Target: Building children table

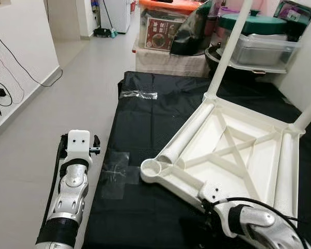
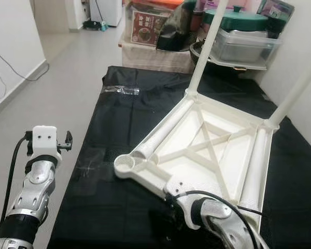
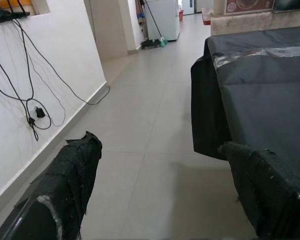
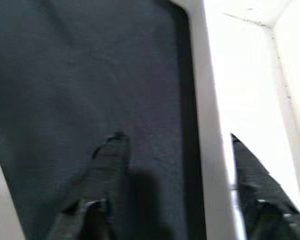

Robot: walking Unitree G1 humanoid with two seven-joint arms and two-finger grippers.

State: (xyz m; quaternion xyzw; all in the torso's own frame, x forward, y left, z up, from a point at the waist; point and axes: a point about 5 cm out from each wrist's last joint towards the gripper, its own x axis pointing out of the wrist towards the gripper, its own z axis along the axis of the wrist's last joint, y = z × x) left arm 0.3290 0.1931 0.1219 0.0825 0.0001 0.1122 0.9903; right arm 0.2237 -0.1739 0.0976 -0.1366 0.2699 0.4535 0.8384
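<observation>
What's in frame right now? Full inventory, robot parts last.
White plastic children's table top: 1, upside down on the black sheet, empty leg socket at its near corner.
White table legs: 2 upright at the far corners; 2 lying inside the top.
Black sheet: 1, covering the work surface, clear tape patches.
Clear storage boxes: several, stacked beyond the sheet.
Black cables: on the white wall, left.
Left gripper: fingers open, over grey floor tiles beside the sheet.
Right gripper: fingers open, straddling the table top's near rim.
</observation>
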